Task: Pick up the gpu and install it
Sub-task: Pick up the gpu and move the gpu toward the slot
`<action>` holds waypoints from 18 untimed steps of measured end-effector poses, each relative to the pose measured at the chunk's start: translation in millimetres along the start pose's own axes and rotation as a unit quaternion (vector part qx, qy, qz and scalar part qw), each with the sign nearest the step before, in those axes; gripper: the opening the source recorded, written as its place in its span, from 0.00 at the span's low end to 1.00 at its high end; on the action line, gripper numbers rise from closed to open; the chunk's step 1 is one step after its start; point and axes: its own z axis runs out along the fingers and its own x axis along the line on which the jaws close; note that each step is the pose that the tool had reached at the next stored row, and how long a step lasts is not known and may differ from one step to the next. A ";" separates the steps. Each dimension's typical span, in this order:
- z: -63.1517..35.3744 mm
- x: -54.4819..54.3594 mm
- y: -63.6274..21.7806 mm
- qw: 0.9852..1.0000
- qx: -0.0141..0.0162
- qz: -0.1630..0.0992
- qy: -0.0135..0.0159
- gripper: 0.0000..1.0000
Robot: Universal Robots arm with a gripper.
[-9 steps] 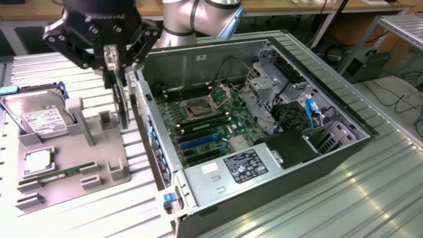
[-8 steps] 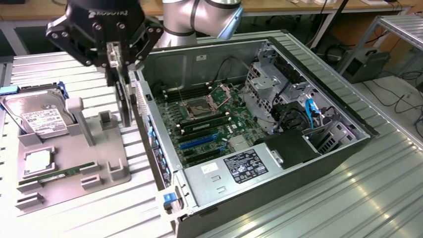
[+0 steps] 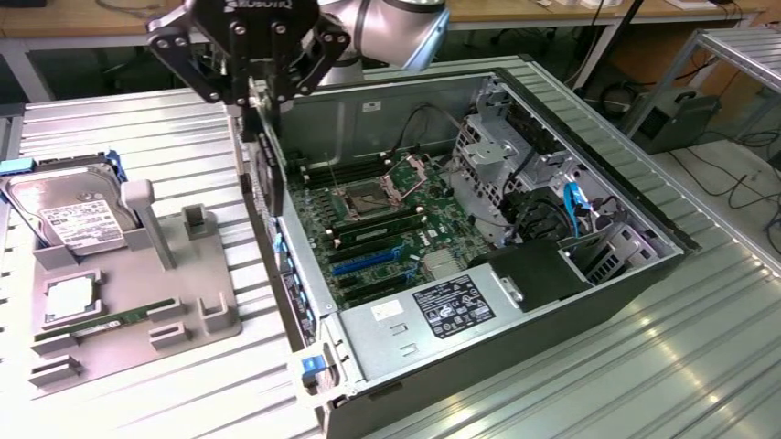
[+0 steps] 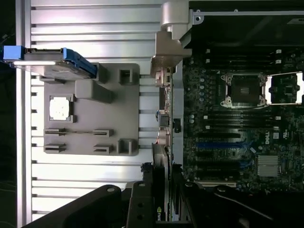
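You'll see the gpu [image 3: 266,151] hanging on edge (thin and dark), clenched between the jaws of the gripper [image 3: 260,99], just above the rear wall of the open computer case [image 3: 610,302]. The motherboard [image 3: 390,229] lies inside. On the exterior view's left, the grey holder [image 3: 183,311] carries the hard drive [image 3: 68,215].

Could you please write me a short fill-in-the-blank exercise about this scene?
The end effector grips the ___ edge-on.
The hard drive sits in a ___ carrier.
The motherboard lies inside the open computer ___.
Missing words: gpu, blue, case.
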 end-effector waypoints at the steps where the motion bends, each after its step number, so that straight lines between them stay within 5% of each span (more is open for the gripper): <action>1: -0.2 -4.6 0.0 1.000 0.000 0.000 0.000 0.26; 7: -1.5 -36.5 -0.1 1.000 -0.001 0.000 0.003 0.26; 18: 5.5 -91.7 -0.8 1.000 -0.001 0.000 0.003 0.26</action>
